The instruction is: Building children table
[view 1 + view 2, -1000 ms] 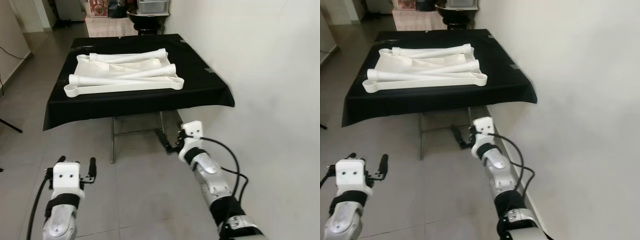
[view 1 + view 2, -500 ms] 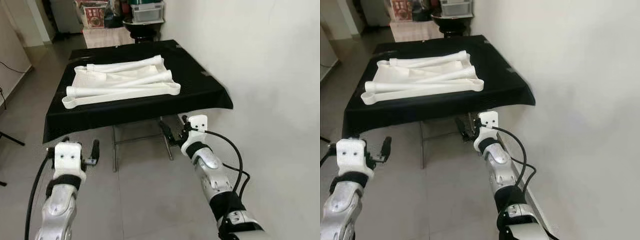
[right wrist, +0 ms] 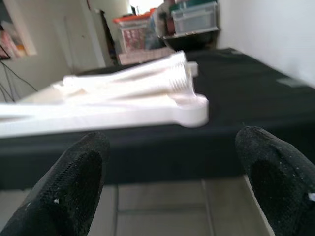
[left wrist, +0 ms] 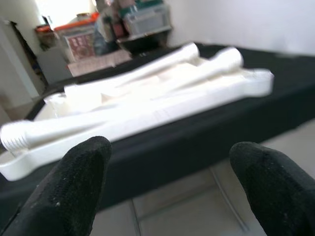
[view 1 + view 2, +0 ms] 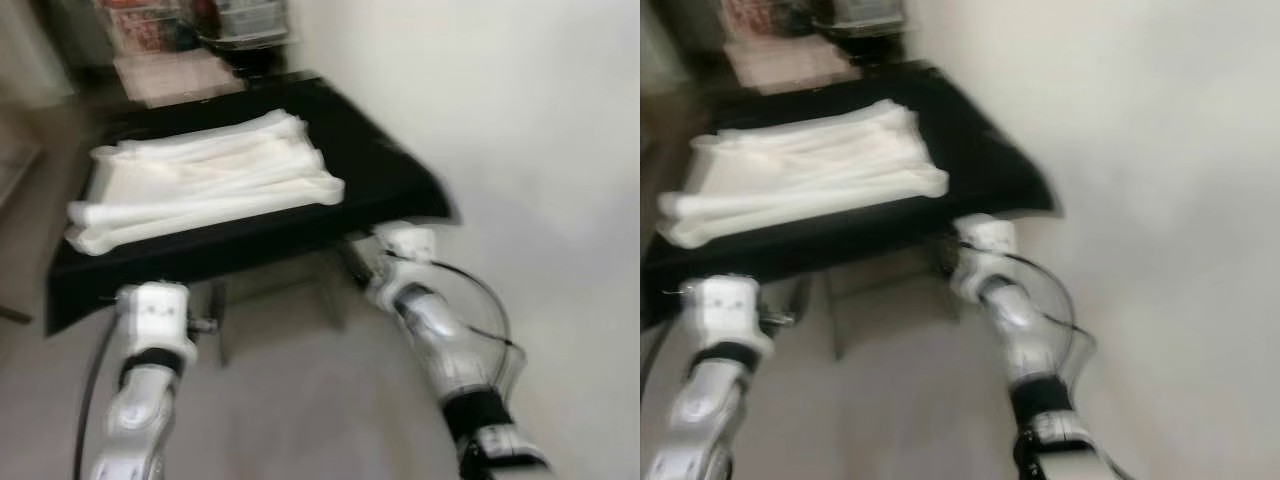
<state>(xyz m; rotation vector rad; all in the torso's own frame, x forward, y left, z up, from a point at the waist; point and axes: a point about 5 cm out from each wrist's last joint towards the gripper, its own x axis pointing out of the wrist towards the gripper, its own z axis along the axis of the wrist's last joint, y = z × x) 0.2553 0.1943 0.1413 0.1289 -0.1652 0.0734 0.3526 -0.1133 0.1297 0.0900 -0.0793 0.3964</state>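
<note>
The head views are blurred by motion. A pile of white children's table parts point(image 5: 200, 185), a flat top with long round legs lying on it, rests on a table with a black cloth point(image 5: 385, 175). My left gripper point(image 4: 167, 191) is open, held above and just in front of the cloth's near edge, with the white parts point(image 4: 147, 103) ahead of it. My right gripper point(image 3: 172, 182) is also open, near the table's front right corner, facing the end of the white top point(image 3: 192, 110) and a threaded leg end point(image 3: 177, 71).
A white wall point(image 5: 530, 120) runs close along my right side. Metal table legs point(image 5: 330, 295) stand under the cloth. Storage boxes and clutter point(image 5: 220, 20) sit beyond the table. Tiled floor point(image 5: 300, 400) lies below my arms.
The whole picture has shifted and blurred, so the camera has moved; the table now looks nearer. Both arms have risen toward the table's front edge, fingers still apart.
</note>
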